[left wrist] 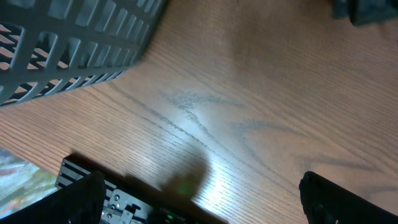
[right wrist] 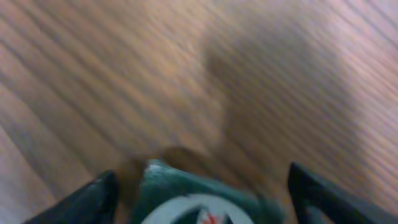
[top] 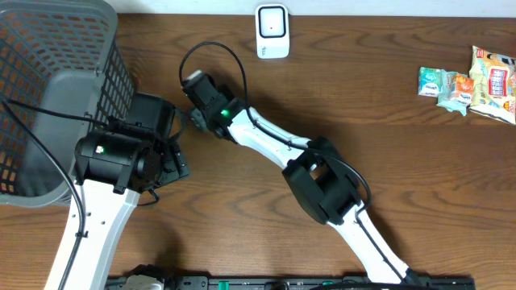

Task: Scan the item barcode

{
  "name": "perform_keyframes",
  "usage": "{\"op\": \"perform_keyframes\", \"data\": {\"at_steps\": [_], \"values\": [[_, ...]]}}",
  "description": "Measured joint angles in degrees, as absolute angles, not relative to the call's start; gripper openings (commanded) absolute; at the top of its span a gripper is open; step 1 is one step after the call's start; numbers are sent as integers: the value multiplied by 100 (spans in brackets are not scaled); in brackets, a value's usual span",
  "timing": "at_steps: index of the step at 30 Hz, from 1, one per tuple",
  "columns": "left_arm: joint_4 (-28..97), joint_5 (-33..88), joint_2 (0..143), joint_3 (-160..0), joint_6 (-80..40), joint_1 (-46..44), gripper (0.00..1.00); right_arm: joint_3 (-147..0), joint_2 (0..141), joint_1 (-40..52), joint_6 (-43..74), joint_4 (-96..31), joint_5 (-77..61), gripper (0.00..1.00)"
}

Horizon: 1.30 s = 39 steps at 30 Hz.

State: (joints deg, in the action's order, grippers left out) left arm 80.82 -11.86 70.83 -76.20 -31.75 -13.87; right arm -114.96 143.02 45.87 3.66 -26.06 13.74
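Seemingly the right tool brackets a teal packet to lift it for scanning; grip unclear through blur. Left tool hangs released, only surface beneath.

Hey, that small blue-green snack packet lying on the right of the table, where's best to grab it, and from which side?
Probably from straight above, since the blue-green packet lies flat on the table. Pinch across its far and near edges, toward its free left end; an orange packet crowds its right side.
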Motion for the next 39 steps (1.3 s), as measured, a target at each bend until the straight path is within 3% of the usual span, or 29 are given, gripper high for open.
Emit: {"op": "perform_keyframes", "data": {"at_steps": [7,9,12,18,25,26,29,37,39], "values": [[8077,-1188,7083,-7618,-3175,-1387,98,-11458,13778,4563,305,-4873,1723,59],[8077,-1188,7083,-7620,-3175,-1387,98,-11452,13640,4532,296,-5529,1758,64],[8079,-1186,7083,-7620,-3175,-1387,98,-11441,13432,4456,301,-6307,1789,93],[8077,-1188,7083,-7620,-3175,-1387,98,-11426,12855,4254,276,-6877,1804,99],[8077,-1188,7083,-7620,-3175,-1387,98,-11428,12333,4125,274,-6045,1160,98],[8075,-1188,7083,-7620,-3175,-1387,98,-11428,12333,4125,274,-5944,1024,93],[8075,-1188,7083,-7620,-3175,-1387,98,-11426,12363,4132,252,-5557,447,66],[8075,-1188,7083,-7620,-3175,-1387,98,-11426,12912,4246,733,-4733,-47,18],[8079,-1188,7083,-7620,-3175,-1387,98,-11426,13115,4268,915,-4598,-25,12]]}}
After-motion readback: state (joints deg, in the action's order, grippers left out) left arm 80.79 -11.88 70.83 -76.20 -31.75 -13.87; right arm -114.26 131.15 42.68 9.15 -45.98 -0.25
